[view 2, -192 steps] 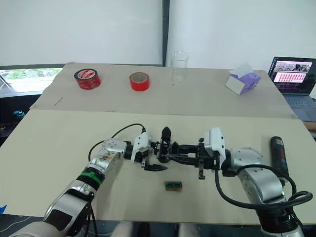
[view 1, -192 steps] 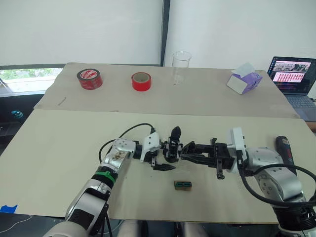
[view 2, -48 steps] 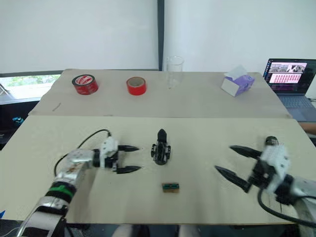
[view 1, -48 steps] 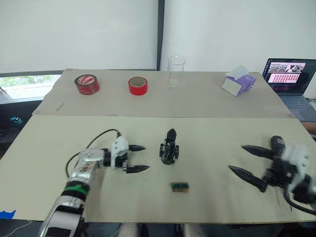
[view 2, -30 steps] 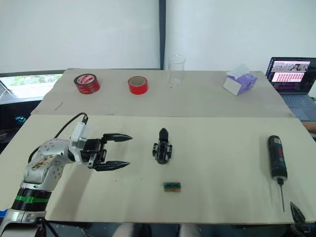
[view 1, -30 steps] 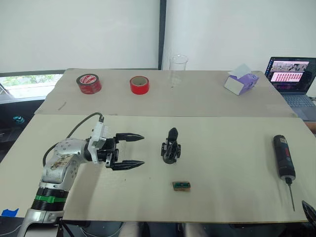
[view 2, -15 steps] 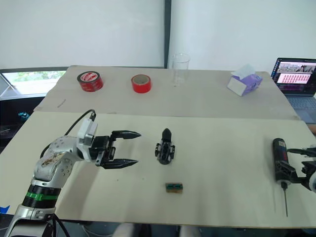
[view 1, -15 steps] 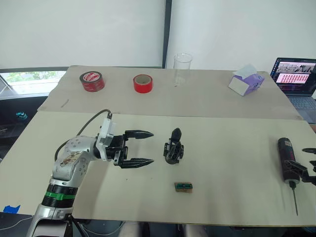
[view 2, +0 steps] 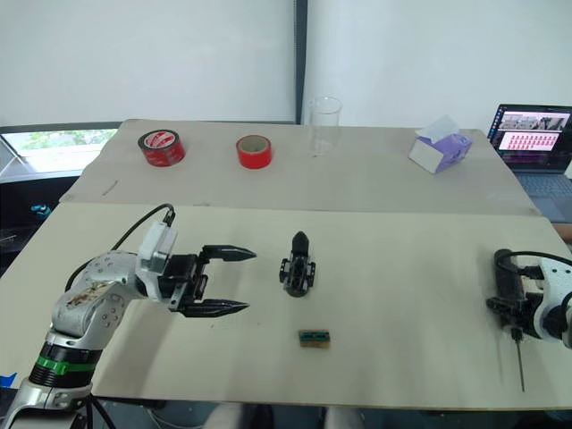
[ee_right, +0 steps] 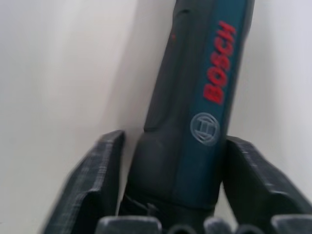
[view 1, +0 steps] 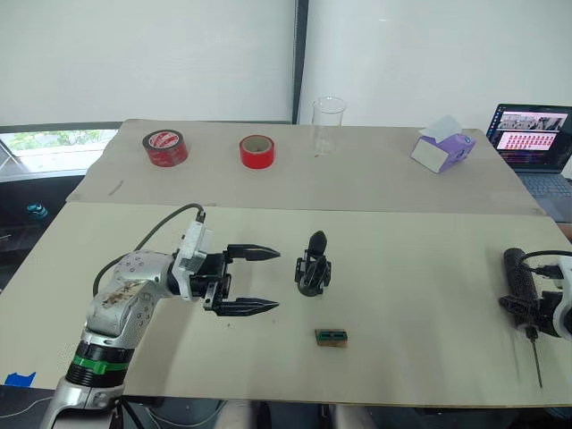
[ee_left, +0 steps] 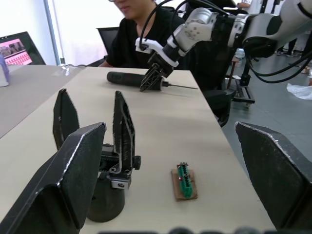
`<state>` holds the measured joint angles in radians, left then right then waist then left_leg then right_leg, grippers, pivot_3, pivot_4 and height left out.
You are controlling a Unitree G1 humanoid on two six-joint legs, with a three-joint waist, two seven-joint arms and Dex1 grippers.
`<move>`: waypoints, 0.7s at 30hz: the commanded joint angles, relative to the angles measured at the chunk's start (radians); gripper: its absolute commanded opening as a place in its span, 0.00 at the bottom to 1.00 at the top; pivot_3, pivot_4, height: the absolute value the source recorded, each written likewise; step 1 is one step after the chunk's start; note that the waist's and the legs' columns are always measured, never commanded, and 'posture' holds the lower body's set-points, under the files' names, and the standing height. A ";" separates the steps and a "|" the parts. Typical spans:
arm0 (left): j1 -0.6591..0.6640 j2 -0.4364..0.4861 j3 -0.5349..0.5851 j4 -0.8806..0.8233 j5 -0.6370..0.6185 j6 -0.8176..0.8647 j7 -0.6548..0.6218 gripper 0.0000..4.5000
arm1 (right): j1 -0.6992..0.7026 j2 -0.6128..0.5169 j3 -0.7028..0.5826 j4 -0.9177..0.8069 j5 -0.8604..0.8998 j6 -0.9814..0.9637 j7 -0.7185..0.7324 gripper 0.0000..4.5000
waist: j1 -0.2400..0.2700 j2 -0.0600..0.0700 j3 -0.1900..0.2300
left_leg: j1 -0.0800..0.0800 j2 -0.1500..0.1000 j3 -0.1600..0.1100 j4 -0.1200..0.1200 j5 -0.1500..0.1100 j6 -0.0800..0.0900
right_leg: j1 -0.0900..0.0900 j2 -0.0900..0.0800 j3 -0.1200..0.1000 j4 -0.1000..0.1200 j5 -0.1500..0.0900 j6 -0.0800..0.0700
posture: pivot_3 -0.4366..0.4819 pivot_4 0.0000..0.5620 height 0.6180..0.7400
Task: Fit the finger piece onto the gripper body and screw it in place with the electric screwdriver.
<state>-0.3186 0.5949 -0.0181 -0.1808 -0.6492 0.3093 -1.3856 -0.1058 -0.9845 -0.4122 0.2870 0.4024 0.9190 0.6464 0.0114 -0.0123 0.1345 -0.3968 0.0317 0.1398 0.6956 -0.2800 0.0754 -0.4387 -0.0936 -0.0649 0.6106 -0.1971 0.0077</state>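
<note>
The right gripper (ee_right: 168,195) is closing around the smooth, cylindrical electric screwdriver (ee_right: 200,107); the left gripper's (view 1: 255,280) pointed black fingers are spread.

The left arm (view 1: 125,299) is silver-grey metal, scuffed and mottled brown, with a green-and-black band near the elbow and a black cable looping to a white wrist block. Its jaws are two black, tapering, pointed fingers (view 1: 253,253). The right wrist (view 2: 554,299) is white, cabled in black.
</note>
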 commanded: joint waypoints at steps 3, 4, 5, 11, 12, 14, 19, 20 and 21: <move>-0.006 -0.003 0.021 -0.025 -0.023 -0.025 -0.010 1.00 | 0.054 -0.031 -0.144 -0.223 0.096 -0.009 0.110 0.44 | 0.001 0.004 0.000 | 0.000 0.000 0.000 0.000 0.000 0.000 | 0.000 0.000 0.000 0.000 0.000 0.000 | 0.48 0.27 1.00; -0.005 -0.003 0.025 -0.023 -0.025 -0.027 -0.009 1.00 | 0.068 -0.030 -0.170 -0.306 0.126 0.024 0.117 0.44 | 0.000 0.006 0.000 | -0.001 0.000 0.000 0.000 0.000 0.000 | -0.001 0.000 0.000 0.000 0.000 0.001 | 0.48 0.27 1.00; -0.003 -0.003 0.031 -0.021 -0.027 -0.031 -0.009 1.00 | 0.091 -0.033 -0.183 -0.397 0.145 0.050 0.123 0.44 | -0.002 0.008 0.000 | -0.001 0.000 0.000 0.000 0.000 0.000 | -0.001 0.000 0.000 0.000 0.001 0.001 | 0.48 0.27 1.00; 0.029 0.004 0.046 0.003 -0.026 -0.056 -0.025 1.00 | 0.250 -0.046 -0.158 -0.861 0.223 0.181 0.121 0.44 | 0.000 0.007 0.002 | 0.000 0.003 -0.002 -0.001 0.002 -0.003 | -0.001 0.003 -0.002 0.001 0.001 0.002 | 0.48 0.27 1.00; 0.032 0.002 0.043 0.005 -0.023 -0.059 -0.025 1.00 | 0.276 -0.050 -0.126 -0.897 0.197 0.151 0.115 0.44 | 0.003 0.006 0.003 | 0.000 0.003 -0.002 -0.001 0.002 -0.003 | -0.001 0.002 -0.002 0.001 0.001 0.001 | 0.48 0.27 1.00; 0.033 -0.002 0.036 0.007 -0.020 -0.062 -0.022 1.00 | 0.302 -0.048 -0.088 -0.929 0.168 0.133 0.094 0.44 | 0.009 0.004 0.003 | -0.001 0.002 -0.003 -0.001 0.001 -0.003 | -0.001 0.001 -0.002 0.000 0.000 0.000 | 0.48 0.27 1.00; 0.027 -0.019 0.021 -0.001 0.003 -0.089 -0.003 1.00 | 0.365 -0.042 0.066 -0.881 0.032 -0.066 0.108 0.44 | 0.009 0.002 0.005 | -0.004 -0.001 -0.002 0.003 -0.001 0.003 | -0.001 -0.002 0.001 -0.002 -0.002 -0.003 | 0.48 0.27 1.00; 0.024 -0.022 0.019 0.000 0.010 -0.098 -0.002 1.00 | 0.360 -0.034 0.083 -0.867 0.021 -0.087 0.111 0.44 | 0.008 0.002 0.005 | -0.004 -0.001 -0.001 0.004 -0.001 0.003 | -0.001 -0.002 0.001 -0.002 -0.002 -0.003 | 0.48 0.27 1.00; 0.023 -0.021 0.017 0.000 0.009 -0.095 -0.004 1.00 | 0.350 -0.024 0.099 -0.854 0.018 -0.099 0.113 0.44 | 0.007 0.001 0.006 | -0.004 -0.002 -0.001 0.004 -0.001 0.003 | -0.001 -0.002 0.001 -0.002 -0.002 -0.002 | 0.48 0.27 1.00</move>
<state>-0.2777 0.5756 -0.0022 -0.1600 -0.6437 0.2331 -1.3895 0.2642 -1.0110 -0.3011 -0.5649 0.4409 0.8782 0.7572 0.0180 -0.0114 0.1401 -0.4004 0.0301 0.1391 0.6992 -0.2806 0.0782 -0.4397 -0.0957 -0.0636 0.6091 -0.1988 0.0053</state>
